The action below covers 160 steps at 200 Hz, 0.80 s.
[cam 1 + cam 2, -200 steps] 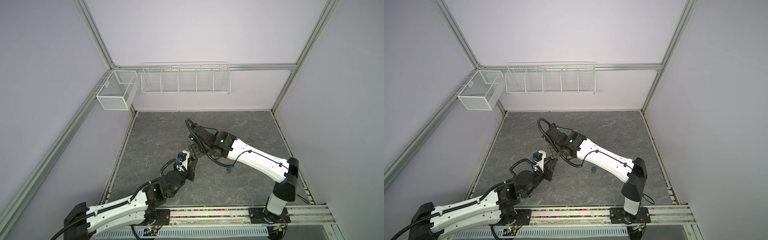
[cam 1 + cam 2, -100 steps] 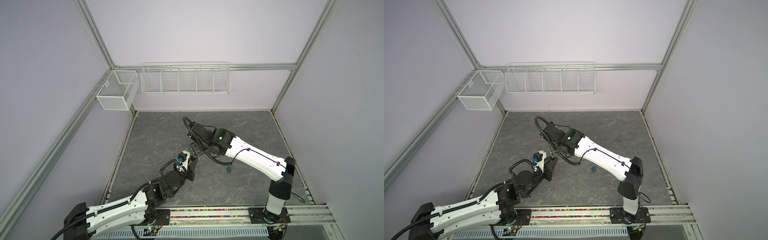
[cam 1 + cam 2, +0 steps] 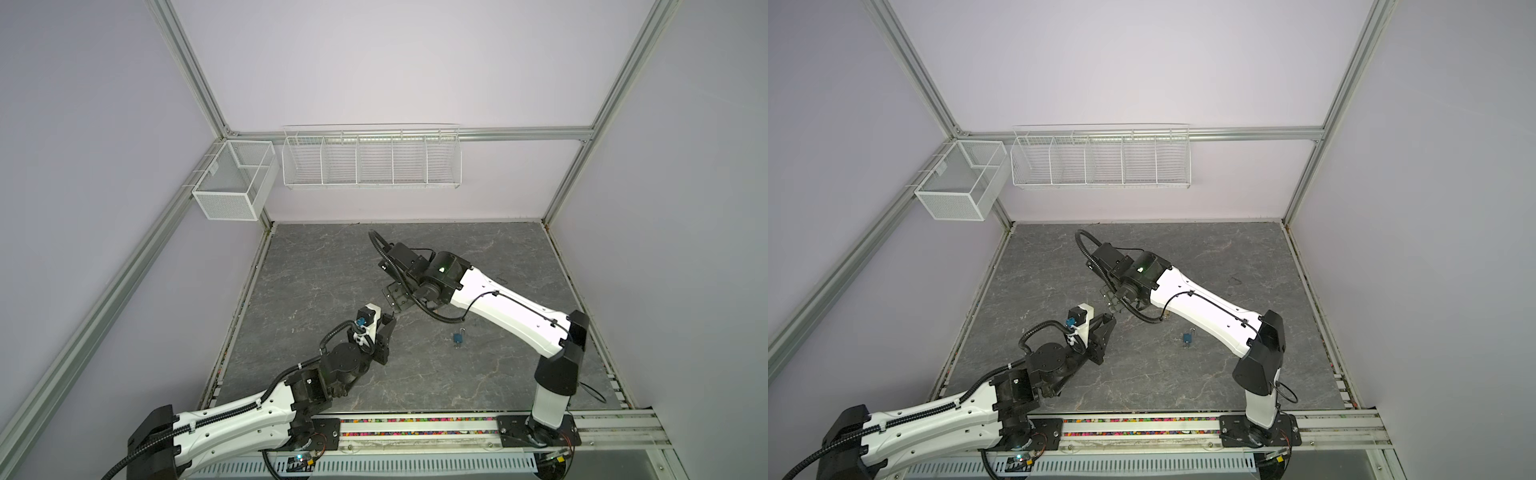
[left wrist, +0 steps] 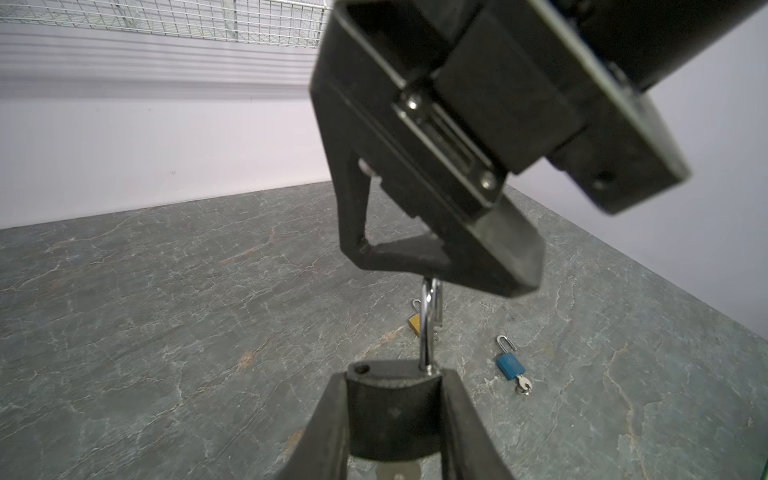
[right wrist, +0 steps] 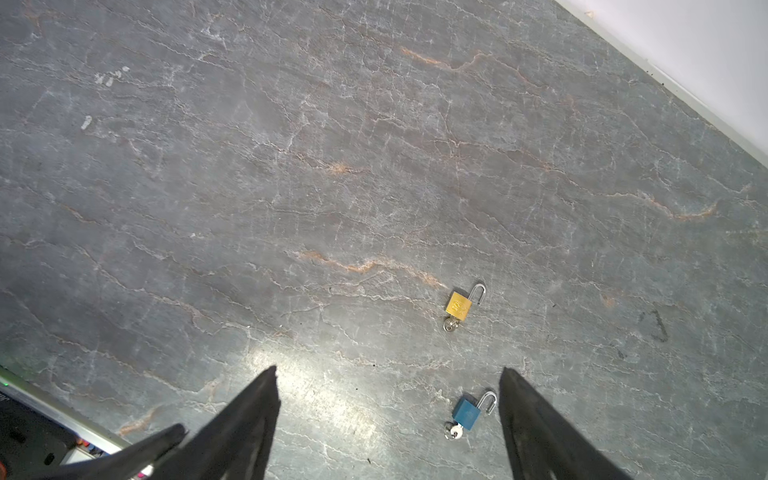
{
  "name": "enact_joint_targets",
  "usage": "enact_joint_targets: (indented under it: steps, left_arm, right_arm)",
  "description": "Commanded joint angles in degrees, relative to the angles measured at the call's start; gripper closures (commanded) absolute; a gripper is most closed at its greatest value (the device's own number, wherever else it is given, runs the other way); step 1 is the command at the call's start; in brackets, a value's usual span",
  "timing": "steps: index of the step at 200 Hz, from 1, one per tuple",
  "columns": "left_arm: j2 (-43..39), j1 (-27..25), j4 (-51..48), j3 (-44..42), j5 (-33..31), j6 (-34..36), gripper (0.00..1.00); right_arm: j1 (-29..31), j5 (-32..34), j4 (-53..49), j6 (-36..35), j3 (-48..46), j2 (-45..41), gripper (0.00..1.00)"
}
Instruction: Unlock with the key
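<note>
Above table centre: left gripper (image 4: 395, 386) and right gripper (image 3: 398, 303) meet tip to tip, both raised off the grey stone-patterned tabletop (image 3: 332, 266).
Left gripper: fingers (image 4: 328, 419) are clamped on the two flat sides of a black padlock (image 4: 392, 409), which is held in the air.
Black padlock: the silver shackle (image 4: 428, 324) points away from the wrist. One leg sits in the body and the other socket shows as an empty hole, so the shackle is open.
Underside of black padlock: a pale metal piece shows at the edge of the left wrist view. It is too blurred to name.
Right gripper: fingers (image 5: 257, 415) stand wide apart with nothing between them. In the left wrist view it hangs just past the shackle's top; I cannot tell whether it touches.
Blue padlock (image 5: 467, 411): lies flat on the tabletop near the right arm's forearm, with its shackle swung open and a small key (image 5: 453, 432) in its base.
Gold padlock (image 5: 459, 305): lies flat near the blue one and apart from it, with its shackle open and a key in its base. The right arm mostly hides it in the top views.
Wire baskets (image 3: 370, 160): hung on the back wall and at the left rail.
</note>
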Motion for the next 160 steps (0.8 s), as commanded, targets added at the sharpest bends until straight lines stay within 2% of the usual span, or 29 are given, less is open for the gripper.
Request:
enact_joint_targets:
  steps: [1,102,130,149,160]
  left_arm:
    - [-0.85,-0.12,2.51,-0.3,-1.28,0.51,1.0]
    - [-0.85,-0.06,3.03,-0.16,-3.73,-1.19,1.0]
    - [-0.85,-0.07,3.21,0.03,-3.41,-1.3,1.0]
    - [-0.86,-0.08,3.53,-0.01,-2.02,-0.98,1.0]
    - [-0.81,-0.13,3.87,0.03,-0.91,-0.65,1.0]
  right_arm:
    - [-0.52,-0.79,-1.98,-1.71,-1.04,-2.03,0.16]
    - [-0.82,-4.84,2.79,-0.25,-9.95,-10.76,0.15]
    - [-1.24,-8.28,6.98,-1.04,-13.05,-13.99,0.14]
    - [-2.1,-6.6,7.0,-1.58,-13.27,-14.55,0.13]
    - [-3.17,-8.04,7.88,-1.96,-13.2,-14.63,0.12]
